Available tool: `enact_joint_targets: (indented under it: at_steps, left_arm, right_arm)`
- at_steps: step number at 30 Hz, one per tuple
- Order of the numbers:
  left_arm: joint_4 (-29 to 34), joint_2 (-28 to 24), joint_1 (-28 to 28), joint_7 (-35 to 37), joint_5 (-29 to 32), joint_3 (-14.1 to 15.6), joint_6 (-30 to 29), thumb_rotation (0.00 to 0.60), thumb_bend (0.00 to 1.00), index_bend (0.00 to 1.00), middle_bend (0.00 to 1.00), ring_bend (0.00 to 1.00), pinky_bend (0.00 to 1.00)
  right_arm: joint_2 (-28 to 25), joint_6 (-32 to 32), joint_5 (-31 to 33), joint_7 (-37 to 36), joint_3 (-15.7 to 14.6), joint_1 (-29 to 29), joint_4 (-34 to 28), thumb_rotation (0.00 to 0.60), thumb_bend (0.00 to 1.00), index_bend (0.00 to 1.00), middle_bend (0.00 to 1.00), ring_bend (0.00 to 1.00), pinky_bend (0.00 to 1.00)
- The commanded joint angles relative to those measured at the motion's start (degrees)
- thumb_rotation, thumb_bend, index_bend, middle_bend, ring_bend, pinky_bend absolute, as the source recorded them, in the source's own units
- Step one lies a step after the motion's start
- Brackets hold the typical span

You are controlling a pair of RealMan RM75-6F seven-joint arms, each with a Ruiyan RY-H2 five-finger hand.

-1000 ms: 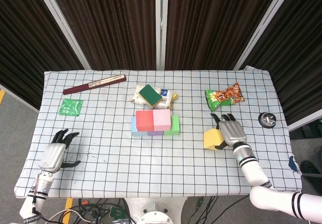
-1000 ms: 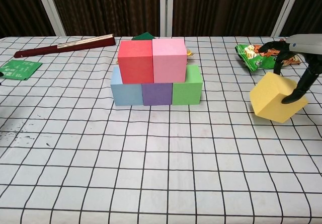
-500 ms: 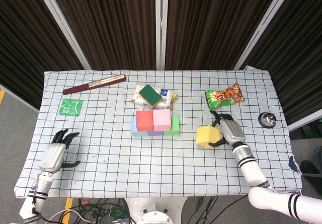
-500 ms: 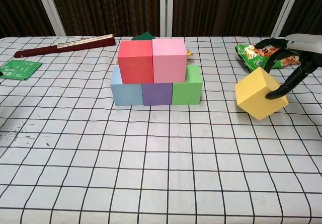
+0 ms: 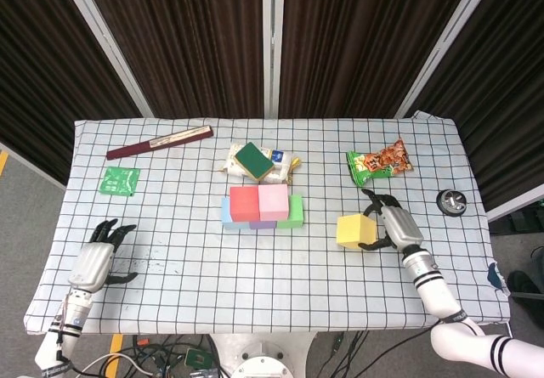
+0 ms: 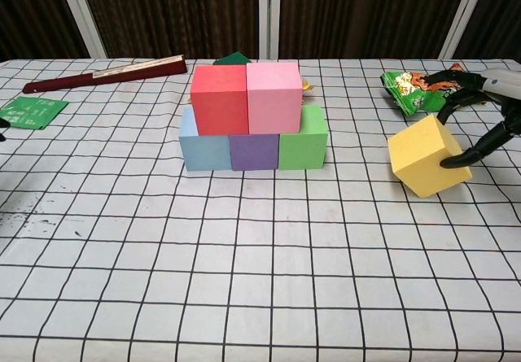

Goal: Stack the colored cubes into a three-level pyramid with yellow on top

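Two levels of cubes stand mid-table: light blue (image 6: 203,148), purple (image 6: 254,152) and green (image 6: 304,142) below, red (image 6: 220,99) and pink (image 6: 274,97) on top. In the head view that stack (image 5: 262,206) lies left of the yellow cube (image 5: 350,230). My right hand (image 5: 393,225) grips the yellow cube (image 6: 427,157), which sits tilted right of the green cube, thumb on its right face. Whether the cube touches the cloth I cannot tell. My left hand (image 5: 98,257) rests near the front left table edge, fingers apart and holding nothing.
Behind the stack lies a green sponge on a snack packet (image 5: 255,160). A snack bag (image 5: 380,163) sits just behind my right hand. A dark red stick (image 5: 160,142) and a green sachet (image 5: 119,180) lie far left. A black round object (image 5: 450,201) is far right.
My right hand carried the yellow cube left toward the stack, then eased slightly back right. The cube stays tilted. The left hand has not moved.
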State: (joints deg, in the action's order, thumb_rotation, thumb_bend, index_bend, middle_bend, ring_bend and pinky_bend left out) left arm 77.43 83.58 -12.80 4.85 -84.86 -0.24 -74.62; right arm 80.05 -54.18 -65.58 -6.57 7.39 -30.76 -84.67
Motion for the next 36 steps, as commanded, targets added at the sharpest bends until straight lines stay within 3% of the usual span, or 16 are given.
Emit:
enact_joint_targets:
  at_steps: [1,8,12,20,26,36]
  left_arm:
    - [0.0,0.0,0.0,0.0,0.0,0.0,0.0,0.6,0.0,0.16,0.2,0.02,0.04]
    - [0.2,-0.1,-0.1,-0.1,-0.1,0.0,0.1,0.6,0.0,0.16,0.2,0.02,0.04]
    - [0.2,0.0,-0.1,-0.3,-0.1,0.1,0.1,0.6,0.0,0.16,0.2,0.02,0.04]
    - [0.3,0.1,0.0,-0.3,-0.2,0.2,0.0,0.6,0.0,0.16,0.2,0.02,0.04]
    - [0.3,0.2,0.0,-0.3,-0.3,0.4,0.1,0.6,0.0,0.16,0.2,0.02,0.04]
    - [0.2,0.2,-0.1,-0.2,-0.2,0.3,0.2,0.6,0.0,0.16,0.2,0.02,0.04]
  right_arm:
    - [0.5,0.0,-1.1,-0.3,-0.5,0.4,1.0,0.6,0.01,0.0,0.49,0.08,0.0]
    - [-1.3,-0.5,-3.1,0.5,-1.7,1.6,0.6,0.6,0.0,0.0,0.43,0.05,0.0]
    - [-2.8,-0.5,-3.8,1.7,-2.3,2.0,-0.1,0.6,0.0,0.0,0.33,0.0,0.0]
    - [-5.1,-1.6,-4.0,3.6,-3.1,3.4,-2.4,0.6,0.0,0.0,0.15,0.0,0.0]
    - [-4.6,-3.6,-4.9,1.9,-3.3,5.2,-2.2,0.6,0.0,0.0,0.14,0.0,0.0]
    - [-4.8,-2.1,-5.3,3.6,-1.8,3.6,-2.6,0.6,0.0,0.0,0.24,0.0,0.0]
